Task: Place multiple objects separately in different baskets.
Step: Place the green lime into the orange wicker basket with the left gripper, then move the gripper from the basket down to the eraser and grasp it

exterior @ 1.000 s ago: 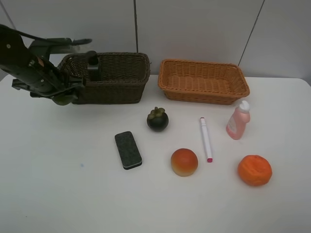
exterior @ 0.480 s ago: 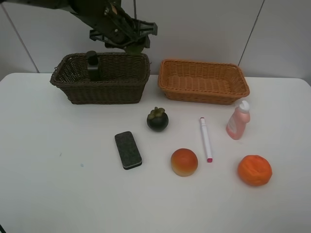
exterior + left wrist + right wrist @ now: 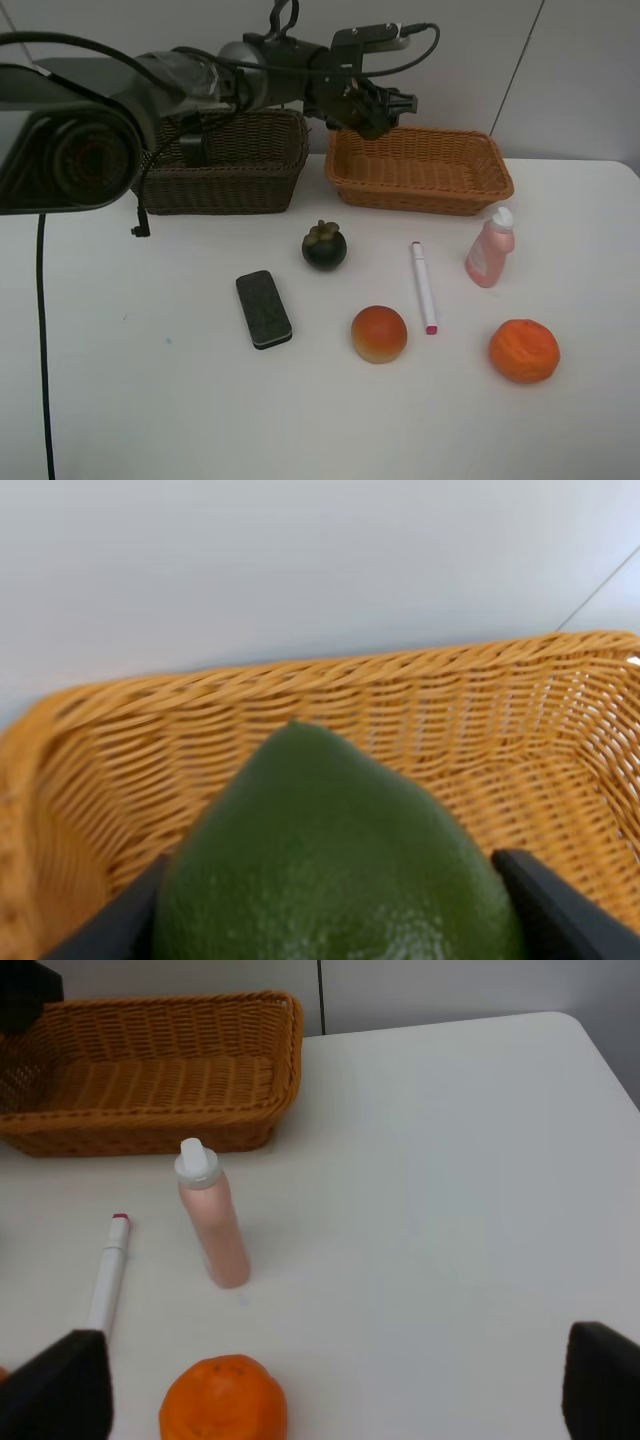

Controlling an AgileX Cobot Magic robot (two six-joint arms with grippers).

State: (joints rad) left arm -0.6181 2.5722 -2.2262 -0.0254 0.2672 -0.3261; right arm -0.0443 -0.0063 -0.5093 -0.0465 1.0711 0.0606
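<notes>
White tabletop (image 3: 120,400) against a pale panelled wall, two wicker baskets side by side at the far edge. Dark brown basket (image 3: 240,190) on the left, with a dark pump bottle (image 3: 192,140) upright inside near its left end. Light tan basket (image 3: 420,175) on the right, beneath the left arm reaching across. Left fingers (image 3: 560,915) closed on a green fruit (image 3: 330,870), one dark finger on either side (close wrist view, woven tan wall right behind). From the high camera, apparently held above that basket's left end, though hard to separate from the dark fingers there.

Loose on the tabletop: mangosteen (image 3: 324,246) near the middle, black eraser (image 3: 264,309) to its front left, peach (image 3: 379,333) in front, white pink-tipped marker (image 3: 424,286) lying flat between peach and pink bottle (image 3: 490,248), tangerine (image 3: 523,351) at the front right. Pink bottle upright just before the tan basket's right corner.

Right fingers (image 3: 60,1385) spread wide apart, gripping nothing, above tabletop near tangerine and pink bottle.
</notes>
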